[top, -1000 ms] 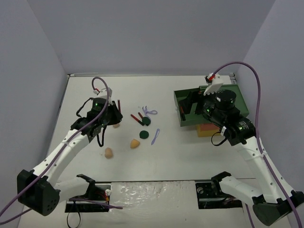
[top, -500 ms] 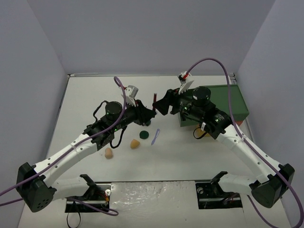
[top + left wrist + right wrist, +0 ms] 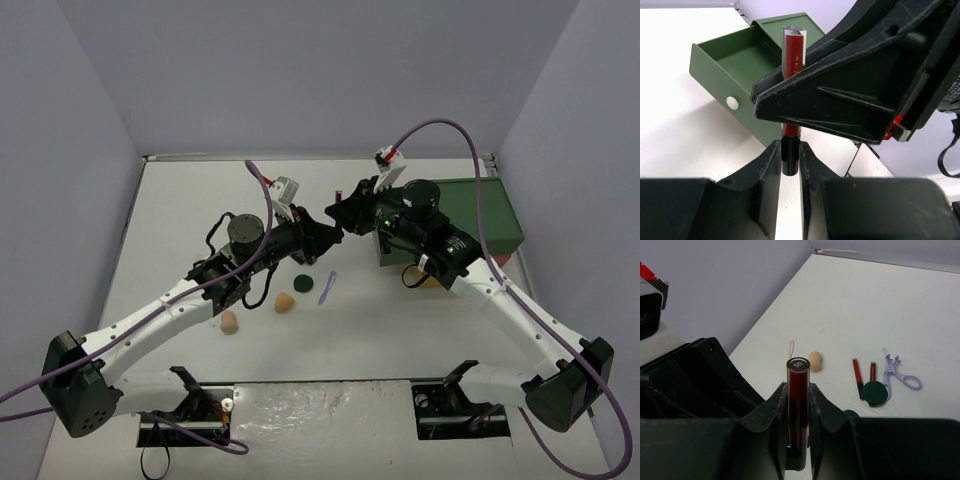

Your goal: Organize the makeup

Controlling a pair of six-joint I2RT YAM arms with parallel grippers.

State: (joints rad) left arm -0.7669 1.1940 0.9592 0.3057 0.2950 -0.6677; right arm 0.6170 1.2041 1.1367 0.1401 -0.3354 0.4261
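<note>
A dark red stick [image 3: 791, 60] with a black end stands held between both grippers above the table. My left gripper [image 3: 789, 150] is shut on its black end. My right gripper [image 3: 798, 388] is shut on its red barrel [image 3: 798, 405], whose cap faces the right wrist camera. In the top view the two grippers meet at mid-table, left gripper [image 3: 326, 233] against right gripper [image 3: 347, 209]. On the table lie two more red sticks [image 3: 857, 375], a pink stick [image 3: 790, 347], green discs [image 3: 875, 391], a lilac tool [image 3: 900, 374] and tan sponges [image 3: 285, 302].
The green-topped box [image 3: 485, 215] stands at the right, its green drawer [image 3: 735, 62] pulled open toward the middle, with a white knob [image 3: 732, 103]. Another lilac tool [image 3: 327, 287] and a sponge [image 3: 229, 321] lie near the front. Walls close in on three sides.
The left arm carried the stick from the left side to mid-table. The right arm swung left from the box to meet it, and its jaws closed on the stick.
</note>
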